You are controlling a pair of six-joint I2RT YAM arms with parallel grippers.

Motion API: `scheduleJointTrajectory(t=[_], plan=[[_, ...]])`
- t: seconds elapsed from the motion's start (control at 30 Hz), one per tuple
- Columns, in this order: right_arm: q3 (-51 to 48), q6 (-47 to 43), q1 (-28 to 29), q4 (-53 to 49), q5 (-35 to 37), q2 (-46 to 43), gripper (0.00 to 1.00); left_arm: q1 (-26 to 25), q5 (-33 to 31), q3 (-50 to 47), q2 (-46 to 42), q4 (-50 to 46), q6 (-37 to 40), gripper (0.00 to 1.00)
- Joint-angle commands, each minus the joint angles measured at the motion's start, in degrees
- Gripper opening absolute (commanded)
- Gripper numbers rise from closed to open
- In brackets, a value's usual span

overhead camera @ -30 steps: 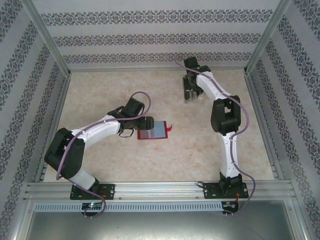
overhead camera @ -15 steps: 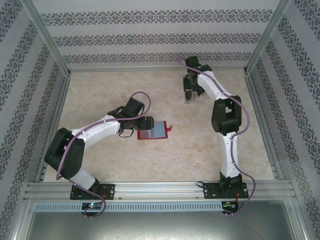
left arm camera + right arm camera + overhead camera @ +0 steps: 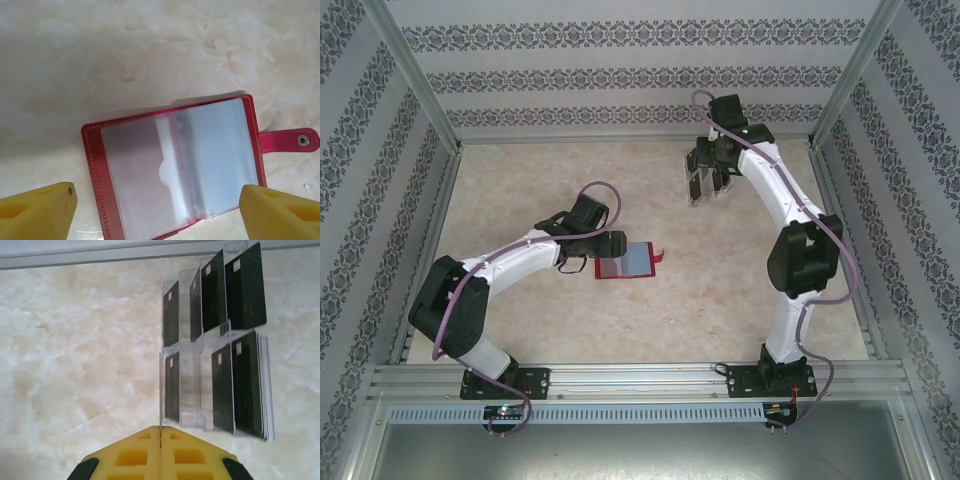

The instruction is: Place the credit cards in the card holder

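Observation:
The red card holder (image 3: 215, 150) lies open on the table, grey-clear pockets facing up; it lies left of centre (image 3: 630, 262) in the top view. My left gripper (image 3: 157, 192) hovers open over its near half, one yellow finger on each side, and sits at the holder's left end (image 3: 616, 243) from above. Several black credit cards (image 3: 245, 287) stand in a clear slotted rack (image 3: 190, 385) at the back right. My right gripper (image 3: 160, 428) is shut on one credit card (image 3: 160, 390), seen edge-on as a thin pale line beside the rack's left wall. From above that gripper (image 3: 708, 180) is over the rack (image 3: 694, 199).
The holder's red strap with a metal snap (image 3: 292, 140) sticks out to its right. Aluminium frame rails (image 3: 630, 135) and patterned walls enclose the marble-look table (image 3: 520, 180). A rail (image 3: 100, 257) runs just behind the rack.
The right arm's elbow has swung out to the right and its wrist has shifted back toward the rear wall, gripper still by the rack. The left arm and the holder have not moved.

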Motion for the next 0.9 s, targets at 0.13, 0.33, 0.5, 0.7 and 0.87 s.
scheduleJointTrajectory(t=[0.13, 0.33, 0.5, 0.7, 0.87], plan=[[-20.66, 10.72, 0.32, 14.90, -19.54, -14.64, 0.00, 3.53, -2.69, 0.16, -0.95, -3.27, 1.62, 0.86], [-44.53, 25.27, 0.66, 36.97, -35.51, -26.12, 0.00, 5.90, -3.17, -1.00, -2.00, -4.72, 4.33, 0.87], [-61.41, 33.52, 4.78, 53.35, -37.99, -31.20, 0.00, 6.16, -3.32, -1.69, -2.32, -6.13, 7.18, 0.88], [-73.23, 36.38, 12.95, 66.71, -31.24, -30.95, 0.00, 5.98, -2.28, -1.86, -0.63, -6.92, 9.31, 0.92], [-78.90, 40.13, 15.15, 78.49, -28.05, -27.19, 0.00, 4.78, -2.92, -1.55, 1.24, -7.16, 9.59, 1.00]])
